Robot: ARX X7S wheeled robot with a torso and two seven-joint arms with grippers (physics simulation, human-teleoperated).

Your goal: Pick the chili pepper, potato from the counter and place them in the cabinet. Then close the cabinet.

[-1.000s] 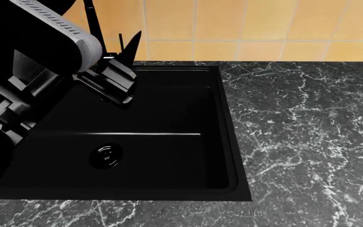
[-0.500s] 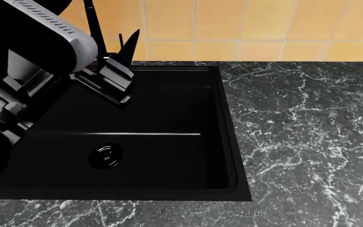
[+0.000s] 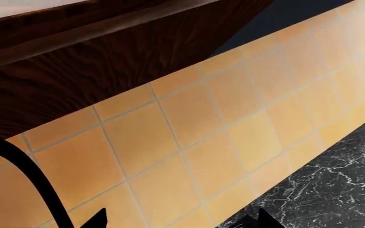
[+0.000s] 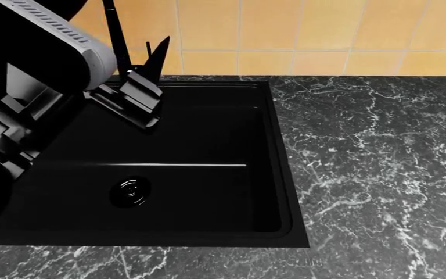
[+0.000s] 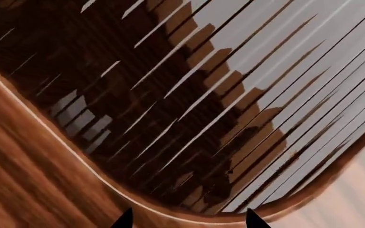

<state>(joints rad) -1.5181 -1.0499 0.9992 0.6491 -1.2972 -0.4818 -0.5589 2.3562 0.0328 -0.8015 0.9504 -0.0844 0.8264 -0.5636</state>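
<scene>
Left gripper (image 4: 151, 58) fingers spread with nothing between them, raised over the sink's (image 4: 277, 174) back-left corner beside one black faucet (image 4: 117, 35), right gripper (image 5: 186, 219) tips apart against ribbed wooden cabinet (image 5: 55, 142), one marble counter (image 4: 370, 168) right of the basin, chili pepper and potato unseen.
</scene>
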